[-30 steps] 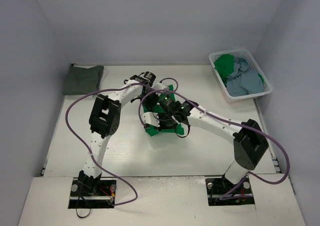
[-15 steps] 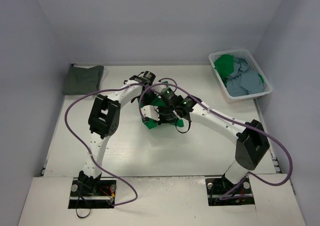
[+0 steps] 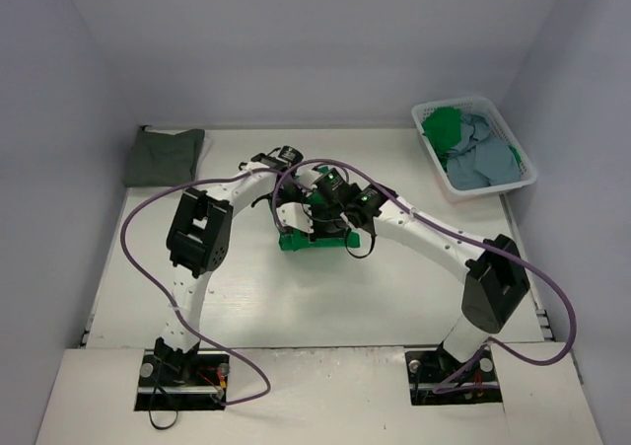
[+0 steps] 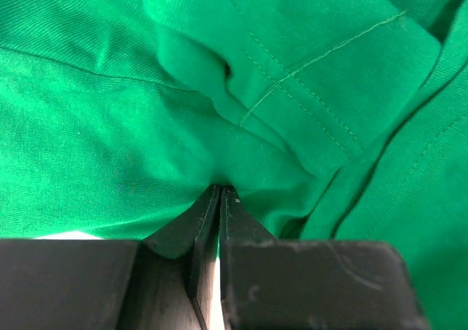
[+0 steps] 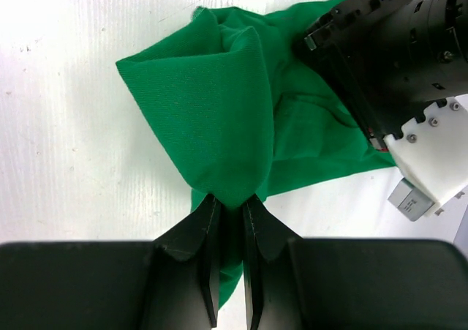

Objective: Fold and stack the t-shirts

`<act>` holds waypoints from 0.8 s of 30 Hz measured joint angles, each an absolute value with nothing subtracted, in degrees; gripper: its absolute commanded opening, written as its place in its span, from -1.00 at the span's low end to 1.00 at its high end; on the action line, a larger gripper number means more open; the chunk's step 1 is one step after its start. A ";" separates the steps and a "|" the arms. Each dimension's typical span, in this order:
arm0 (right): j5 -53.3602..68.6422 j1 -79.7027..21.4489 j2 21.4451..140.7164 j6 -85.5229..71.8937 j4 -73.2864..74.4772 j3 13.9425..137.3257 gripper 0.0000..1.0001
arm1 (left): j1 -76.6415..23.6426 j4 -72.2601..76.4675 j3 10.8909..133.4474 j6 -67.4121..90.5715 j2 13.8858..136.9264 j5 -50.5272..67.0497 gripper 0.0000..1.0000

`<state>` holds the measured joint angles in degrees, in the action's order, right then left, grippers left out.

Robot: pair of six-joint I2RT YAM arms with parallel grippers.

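Here, in the middle of the top view, the bright green t-shirt (image 3: 314, 241) lies bunched on the white worktop (image 3: 256, 297), with both arms bent over it. The right pincer (image 5: 228, 198) is clamped on a raised fold of the shirt, which rises in a peak from its tips. Just beside it, the left pincer (image 4: 219, 191) is closed tight, with green cloth nipped at its tips. Farther back, a folded dark grey-olive t-shirt (image 3: 165, 156) lies at the upper left. At the upper right, a white basket (image 3: 476, 100) holds light blue cloth (image 3: 480, 156) and more green cloth (image 3: 441, 126).
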<state>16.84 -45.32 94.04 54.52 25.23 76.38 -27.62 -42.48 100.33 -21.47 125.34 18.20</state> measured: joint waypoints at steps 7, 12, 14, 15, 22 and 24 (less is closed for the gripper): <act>16.99 -45.30 97.34 55.24 25.34 78.17 -1.00 | -25.32 -42.72 100.31 -20.49 123.76 17.76 -0.78; 16.99 -44.93 98.67 55.88 25.80 79.59 -1.00 | -22.31 -40.05 102.69 -19.44 120.75 13.80 -0.53; 16.99 -44.58 99.37 56.05 25.85 81.06 -1.00 | -21.63 -38.85 103.18 -18.83 119.68 12.34 -0.52; 17.02 -44.36 99.72 56.12 25.76 81.60 -1.00 | -21.26 -38.35 103.68 -18.50 119.22 11.79 -0.52; 17.67 -42.85 103.55 56.75 25.96 86.17 -1.00 | -17.96 -35.64 106.34 -17.08 118.72 10.31 -0.53; 18.17 -42.19 104.97 56.97 25.98 88.01 -1.00 | -17.10 -35.64 106.34 -17.04 118.78 10.15 -0.53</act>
<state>18.17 -42.19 104.97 56.97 25.98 88.01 -17.10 -35.64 106.34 -17.04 118.78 10.15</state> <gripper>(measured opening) 0.098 0.239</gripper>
